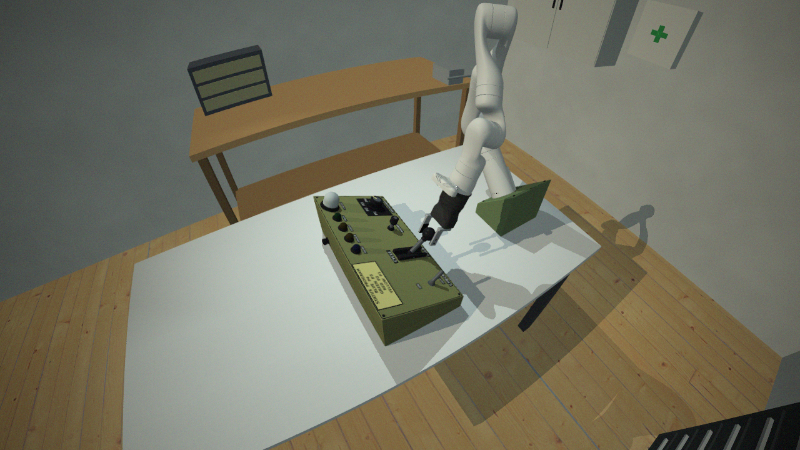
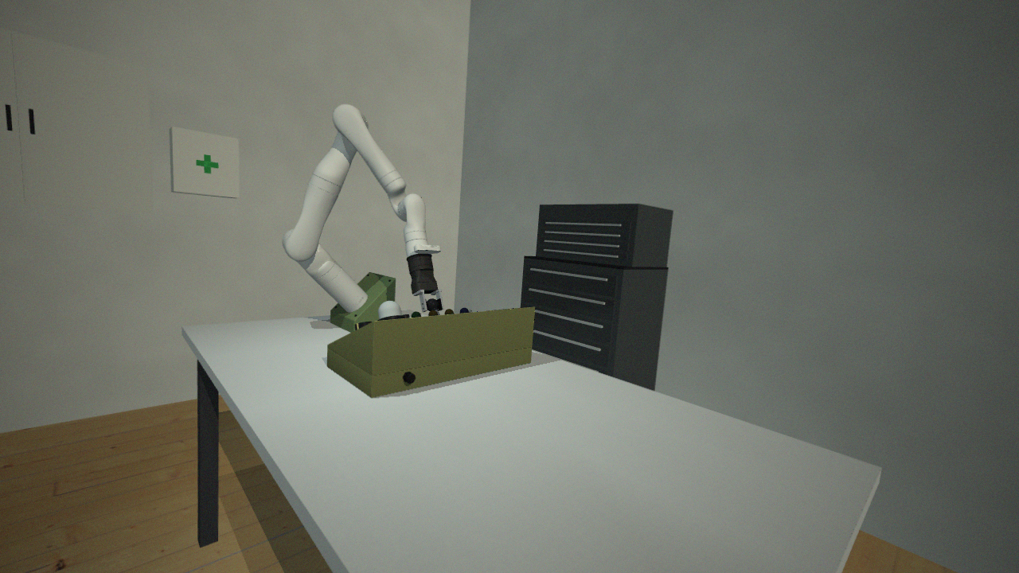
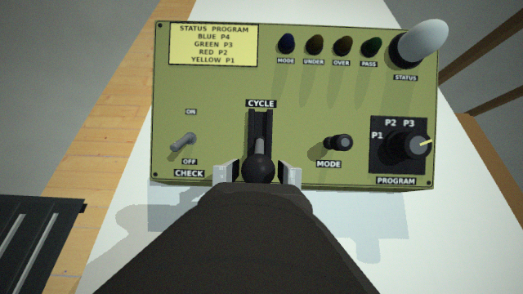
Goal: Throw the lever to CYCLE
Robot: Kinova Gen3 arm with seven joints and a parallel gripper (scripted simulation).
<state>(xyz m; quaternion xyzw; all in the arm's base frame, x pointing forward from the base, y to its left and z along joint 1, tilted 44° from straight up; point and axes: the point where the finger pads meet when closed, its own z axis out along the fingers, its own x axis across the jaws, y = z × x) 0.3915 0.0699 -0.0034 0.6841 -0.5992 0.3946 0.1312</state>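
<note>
The olive console [image 1: 385, 262] lies on the white table; it also shows in the wrist view [image 3: 294, 106] and from behind in the exterior view [image 2: 435, 348]. Its lever [image 3: 258, 163] has a black ball knob and a grey stem in a black slot, leaning to the end away from the CYCLE label [image 3: 261, 104]. My gripper [image 3: 258, 167] is open, one finger on each side of the knob with gaps showing. In the top view the gripper [image 1: 427, 234] sits at the lever's top [image 1: 416, 246].
Other controls: CHECK toggle [image 3: 183, 141] near OFF, MODE button [image 3: 339, 142], PROGRAM knob [image 3: 410, 145], four dark lamps, white STATUS dome [image 3: 421, 41]. A green box [image 1: 514, 205] stands by the arm's base. A wooden bench [image 1: 313, 112] and a dark drawer cabinet [image 2: 595, 288] stand beyond the table.
</note>
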